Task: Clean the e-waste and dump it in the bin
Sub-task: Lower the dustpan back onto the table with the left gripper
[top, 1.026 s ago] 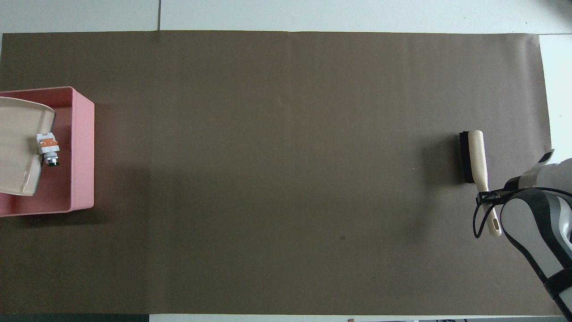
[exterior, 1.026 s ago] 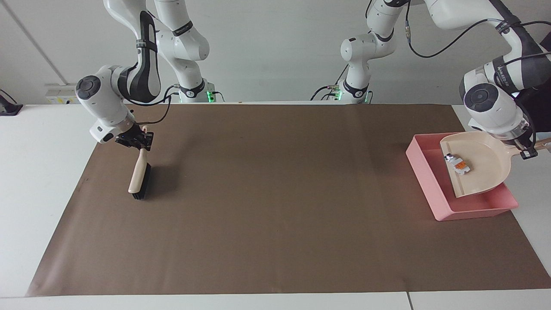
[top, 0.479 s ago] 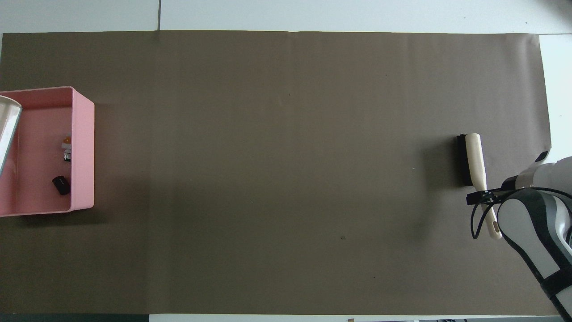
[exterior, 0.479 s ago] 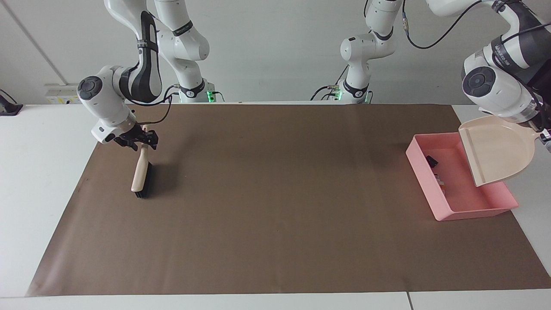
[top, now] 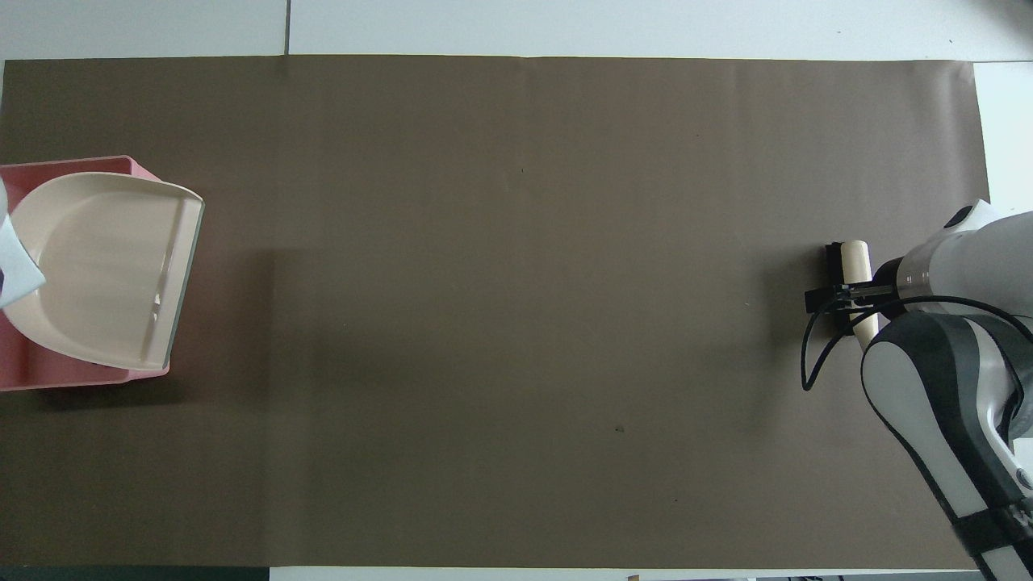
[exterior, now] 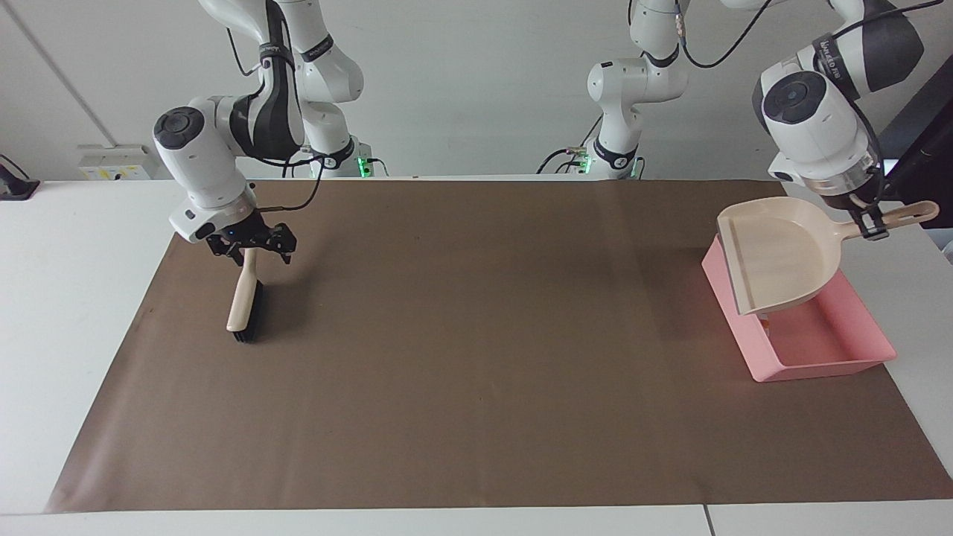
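While the left gripper (exterior: 872, 221) grips the handle of the beige dustpan (exterior: 778, 253), holding it raised over the pink bin (exterior: 826, 350), a bit of e-waste shows past the pan's edge. At the other end, the right gripper (exterior: 249, 246) hangs spread open over the brush (exterior: 242, 301) lying on the brown mat (exterior: 476, 372).

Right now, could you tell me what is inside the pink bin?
Little shows: the dustpan, held over the bin by the left gripper, covers most of it. A small orange-and-white piece peeks out past the pan's edge; anything beneath the pan is hidden.
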You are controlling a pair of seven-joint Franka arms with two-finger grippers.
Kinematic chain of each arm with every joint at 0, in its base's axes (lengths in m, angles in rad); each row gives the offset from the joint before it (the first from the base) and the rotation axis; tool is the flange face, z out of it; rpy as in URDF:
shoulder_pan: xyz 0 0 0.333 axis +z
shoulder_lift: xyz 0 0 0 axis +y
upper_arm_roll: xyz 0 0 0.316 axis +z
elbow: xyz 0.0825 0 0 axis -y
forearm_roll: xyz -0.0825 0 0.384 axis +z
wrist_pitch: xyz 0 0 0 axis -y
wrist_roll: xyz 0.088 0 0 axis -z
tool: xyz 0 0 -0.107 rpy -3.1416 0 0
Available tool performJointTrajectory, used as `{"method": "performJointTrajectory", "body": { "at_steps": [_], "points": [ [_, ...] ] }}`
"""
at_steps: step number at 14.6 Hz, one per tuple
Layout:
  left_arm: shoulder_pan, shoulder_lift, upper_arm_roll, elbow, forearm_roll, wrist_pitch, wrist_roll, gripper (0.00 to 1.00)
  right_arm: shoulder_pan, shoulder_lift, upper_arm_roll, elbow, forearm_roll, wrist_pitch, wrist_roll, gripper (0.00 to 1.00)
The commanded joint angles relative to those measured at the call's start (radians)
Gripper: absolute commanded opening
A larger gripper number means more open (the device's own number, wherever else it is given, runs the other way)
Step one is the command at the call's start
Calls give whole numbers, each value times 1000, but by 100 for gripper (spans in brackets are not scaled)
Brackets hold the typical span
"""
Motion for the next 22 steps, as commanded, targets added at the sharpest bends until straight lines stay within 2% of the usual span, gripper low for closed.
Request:
{"method": "performJointTrajectory", "body": {
  "at_steps": [1,3,5,9,12,16,22],
  "points": [
    [-123,-52,11,-127,-63,-12,-141,0,3,27,2,183,-16,-121,18,100],
    [-206,-51,11,-188,-110,3,-220,0,1,27,2,304,-16,-222,23,99],
    [-270,-17,13,-202,-205,23,-301,0,-10,25,2,407,-10,-288,74,100],
    [-347,64,11,-208,-215,61,-499,0,-46,52,-13,616,4,-509,217,99],
    [-389,110,11,-208,-218,87,-554,0,-54,63,-14,636,-11,-548,237,99],
    [-438,141,11,-242,-239,97,-643,0,-42,11,-14,529,-10,-530,219,100],
    [-424,139,14,-274,-239,160,-637,0,-51,22,-7,583,4,-539,150,99]
  ]
}}
